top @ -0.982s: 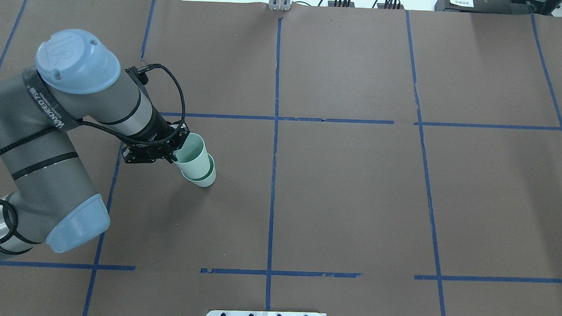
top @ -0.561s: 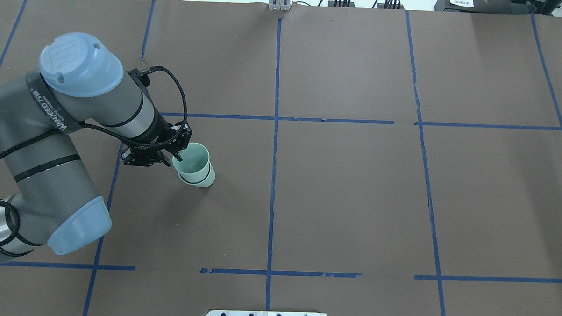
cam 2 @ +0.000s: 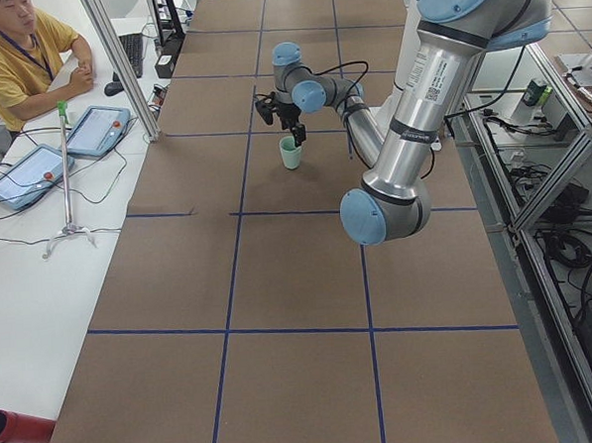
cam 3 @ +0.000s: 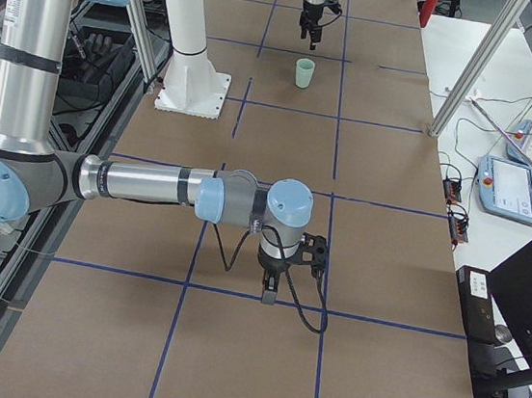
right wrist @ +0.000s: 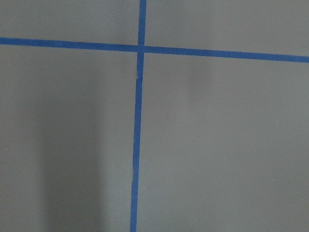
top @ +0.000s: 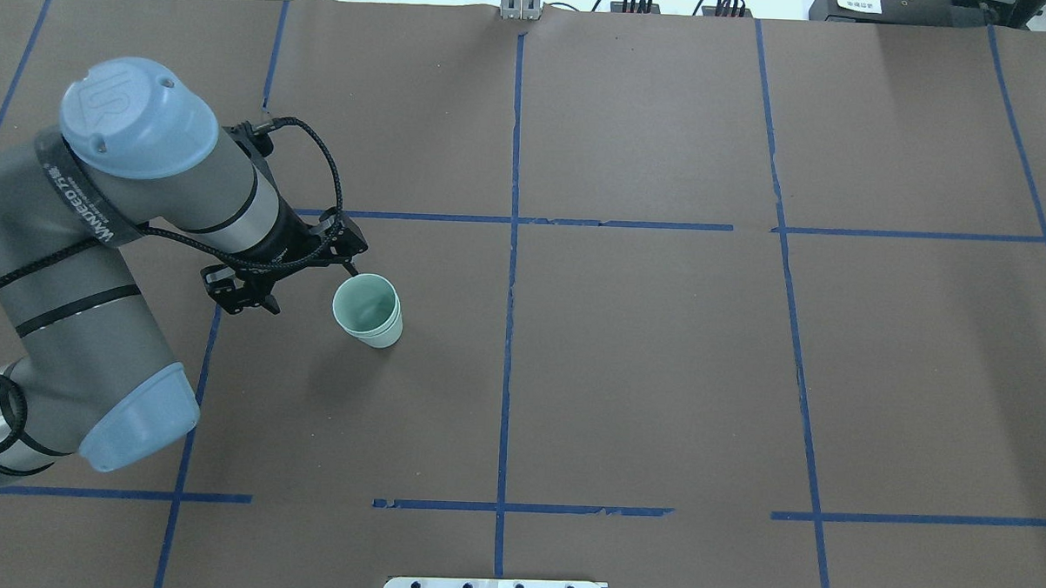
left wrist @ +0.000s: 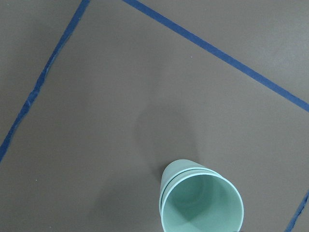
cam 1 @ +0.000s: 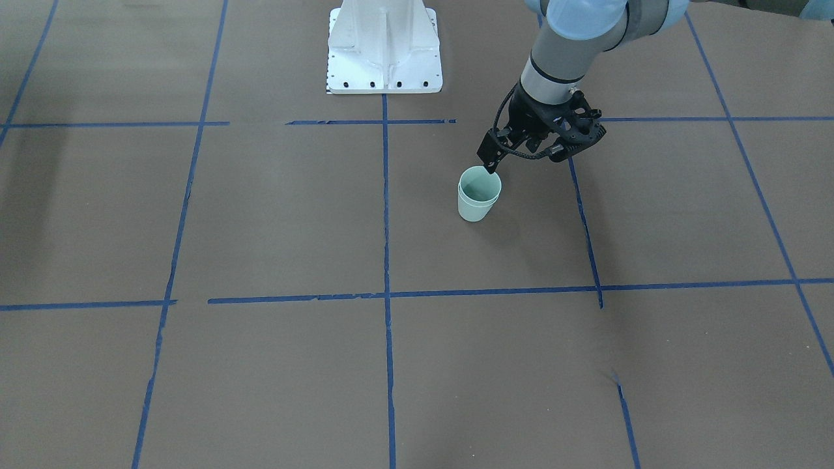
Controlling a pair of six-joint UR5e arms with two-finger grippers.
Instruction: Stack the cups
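Two pale mint-green cups stand upright on the brown table, one nested inside the other, left of the middle. They also show in the front view, the left wrist view and both side views. My left gripper is open and empty, just left of the cups and a little above them, but to their right in the front view; one fingertip hangs near the rim. My right gripper hovers low over the table far from the cups; I cannot tell whether it is open or shut.
The white robot base stands at the near edge of the table. Blue tape lines cross the brown cover. In the left side view a person sits beside tablets, and a metal post stands at the table's edge.
My left gripper held the upper cup tilted into the lower one. It has opened. The upper cup now sits fully nested and upright.
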